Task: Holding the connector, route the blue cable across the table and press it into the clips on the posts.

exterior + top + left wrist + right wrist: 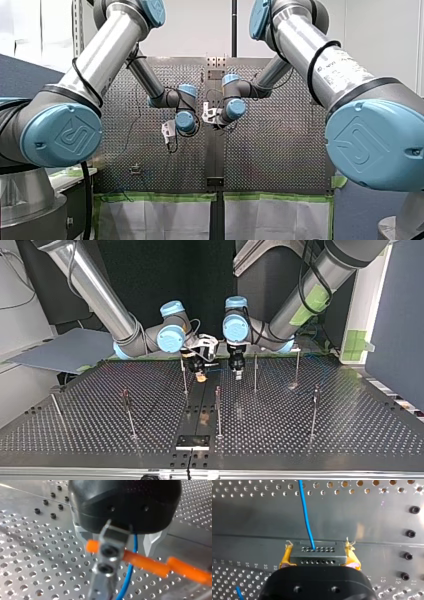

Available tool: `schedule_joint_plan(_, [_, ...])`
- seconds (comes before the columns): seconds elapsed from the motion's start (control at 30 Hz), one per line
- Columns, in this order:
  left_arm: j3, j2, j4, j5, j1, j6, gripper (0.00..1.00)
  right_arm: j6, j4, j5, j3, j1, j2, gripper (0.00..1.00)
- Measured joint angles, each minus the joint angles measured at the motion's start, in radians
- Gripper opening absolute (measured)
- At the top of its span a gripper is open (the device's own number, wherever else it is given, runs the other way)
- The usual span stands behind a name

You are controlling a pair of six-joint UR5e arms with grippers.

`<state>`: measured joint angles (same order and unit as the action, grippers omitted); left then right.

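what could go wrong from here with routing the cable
1. My right gripper and my left gripper hang close together over the middle of the table, so a sideways move could knock them together.
2. Thin posts stand right beside both. The blue cable could snag on one instead of seating in a clip.
3. The cable enters the connector at a single hole, so a hard pull might strain it there.

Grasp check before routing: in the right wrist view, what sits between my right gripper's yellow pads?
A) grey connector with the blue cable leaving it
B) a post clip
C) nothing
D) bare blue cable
A: my right gripper has its yellow pads clamped on the grey connector, blue cable running out of it.
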<state>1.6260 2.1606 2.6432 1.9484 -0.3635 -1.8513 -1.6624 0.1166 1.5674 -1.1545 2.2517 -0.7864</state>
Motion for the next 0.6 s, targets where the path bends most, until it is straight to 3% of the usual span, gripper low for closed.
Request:
schedule_joint_plan(0.03, [0.000,0.000,0.002,0.000,0.000,0.000,1.00,-0.001,0.000,-0.002,0.000,0.000,0.000,0.00])
schedule_joint_plan(0.07, [0.000,0.001,0.004,0.002,0.001,0.000,0.80,-0.001,0.000,-0.006,0.000,-0.001,0.000,0.00])
schedule_joint_plan(0.1, [0.000,0.001,0.006,0.005,0.001,0.001,0.80,-0.002,0.000,-0.008,0.000,-0.001,0.000,0.00])
schedule_joint_plan(0.13, [0.000,0.000,0.007,0.007,0.001,0.001,0.64,-0.002,0.000,-0.009,0.000,-0.001,0.000,0.00])
schedule_joint_plan(0.17, [0.000,0.000,0.008,0.008,0.001,0.001,0.40,-0.002,0.000,-0.011,0.000,-0.002,0.000,0.00])
schedule_joint_plan(0.2, [0.000,0.000,0.008,0.009,0.000,0.001,0.40,-0.002,0.000,-0.012,0.000,-0.002,0.000,0.00])
schedule_joint_plan(0.27, [0.000,0.000,0.008,0.010,0.000,0.001,0.08,-0.002,-0.001,-0.013,0.000,-0.002,0.000,0.00])
schedule_joint_plan(0.3, [0.000,0.000,0.008,0.011,0.000,0.001,0.08,-0.002,-0.001,-0.013,0.000,-0.002,0.000,0.00])
schedule_joint_plan(0.33, [0.001,0.000,0.008,0.012,0.000,0.001,0.00,-0.002,-0.001,-0.013,0.000,-0.002,0.000,0.00])
schedule_joint_plan(0.6, [0.000,-0.001,0.015,0.023,-0.004,-0.011,0.00,-0.002,-0.002,-0.014,0.000,-0.002,0.000,0.00])
